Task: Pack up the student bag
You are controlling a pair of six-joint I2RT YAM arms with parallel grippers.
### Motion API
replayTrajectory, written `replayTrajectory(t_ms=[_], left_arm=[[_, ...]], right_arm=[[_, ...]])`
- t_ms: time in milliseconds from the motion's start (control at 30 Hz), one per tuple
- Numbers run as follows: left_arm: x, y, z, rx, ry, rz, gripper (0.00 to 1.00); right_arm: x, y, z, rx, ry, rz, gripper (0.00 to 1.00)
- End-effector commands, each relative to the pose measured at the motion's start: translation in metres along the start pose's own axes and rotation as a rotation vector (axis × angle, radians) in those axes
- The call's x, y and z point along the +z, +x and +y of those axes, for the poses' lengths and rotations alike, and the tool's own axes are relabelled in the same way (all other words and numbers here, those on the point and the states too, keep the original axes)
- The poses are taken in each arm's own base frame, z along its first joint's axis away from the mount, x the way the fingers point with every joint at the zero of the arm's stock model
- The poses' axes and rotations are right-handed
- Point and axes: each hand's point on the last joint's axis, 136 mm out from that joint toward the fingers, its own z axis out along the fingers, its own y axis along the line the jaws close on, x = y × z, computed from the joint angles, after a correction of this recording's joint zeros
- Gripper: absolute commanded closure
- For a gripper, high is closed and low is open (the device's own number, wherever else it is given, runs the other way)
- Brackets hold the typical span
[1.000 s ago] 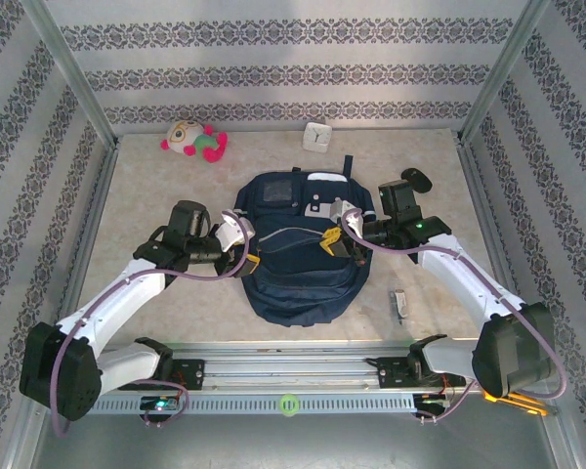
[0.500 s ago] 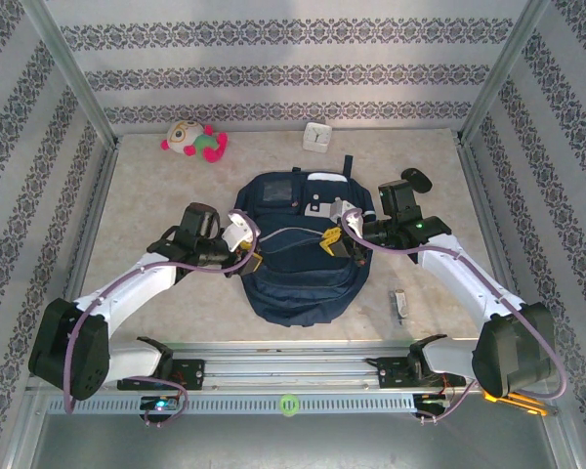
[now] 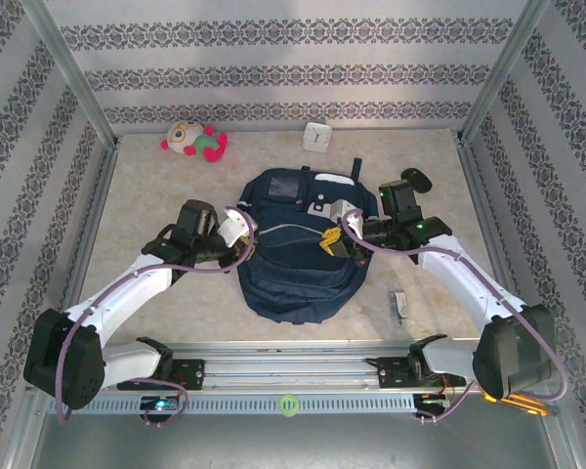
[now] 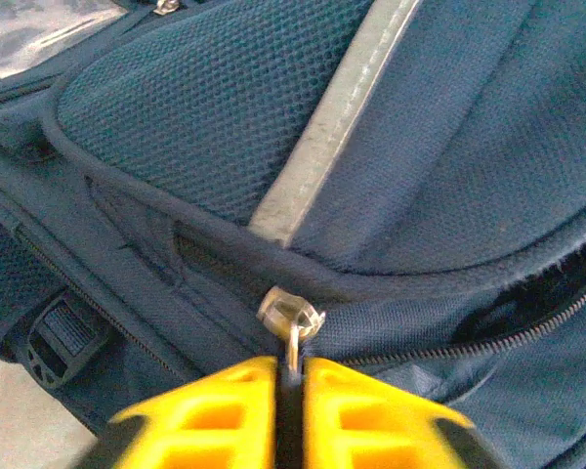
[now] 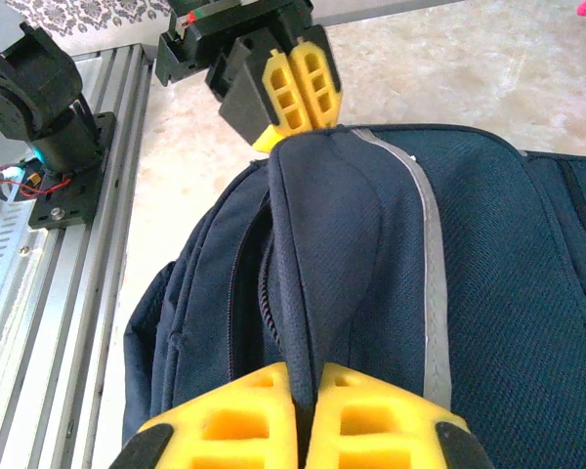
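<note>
While left pincer (image 4: 290,379) nips zipper pull (image 4: 292,322), right pincer (image 5: 307,391) clamps student bag (image 3: 293,281).

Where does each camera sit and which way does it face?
Top external: above, behind the bases, looking down at the table; left arm and right arm flank the student bag.
Left wrist: on that arm, close on the zipper pull pinched in its yellow jaws.
Right wrist: on that arm, facing across the bag; right jaws pinch its fabric.
Shared: both wrist views show the left jaws.
</note>
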Motion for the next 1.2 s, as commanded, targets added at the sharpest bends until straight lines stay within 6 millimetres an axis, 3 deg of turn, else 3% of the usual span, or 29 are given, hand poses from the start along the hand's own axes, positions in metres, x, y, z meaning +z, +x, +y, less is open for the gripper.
replayTrajectory(t_ms=[0,67,200,367,600,733,800,933,1067,1167], left_arm=[[-0.008,-0.013,0.000,0.030,-0.005,-0.034,0.73],[-0.007,-0.015,-0.001,0.039,0.005,-0.045,0.70],[-0.002,-0.005,0.005,0.039,-0.022,0.003,0.93],[-0.003,-0.002,0.014,0.040,-0.063,0.037,1.00],[0.002,-0.012,0.038,0.035,-0.166,0.031,1.00],[0.012,-0.020,0.039,0.031,-0.133,0.022,1.00],[0.010,-0.024,0.036,0.045,-0.121,0.006,0.92],[-0.005,-0.018,0.006,0.173,0.002,0.017,0.58],[-0.025,0.001,-0.022,0.313,0.118,0.081,0.44],[-0.030,0.017,-0.031,0.377,0.171,0.141,0.43]], right_arm=[[-0.008,-0.028,0.021,-0.104,-0.074,-0.104,1.00],[-0.008,-0.028,0.021,-0.102,-0.079,-0.106,1.00],[-0.007,-0.029,0.020,-0.102,-0.083,-0.108,1.00],[-0.009,-0.030,0.021,-0.110,-0.079,-0.110,1.00],[-0.013,-0.036,0.037,-0.119,-0.142,-0.155,1.00],[-0.014,-0.037,0.038,-0.125,-0.140,-0.157,1.00],[-0.013,-0.035,0.034,-0.121,-0.117,-0.141,1.00],[-0.016,-0.034,0.033,-0.132,-0.114,-0.143,1.00],[-0.018,-0.031,0.037,-0.161,-0.130,-0.145,1.00],[-0.017,-0.028,0.037,-0.167,-0.136,-0.138,1.00]])
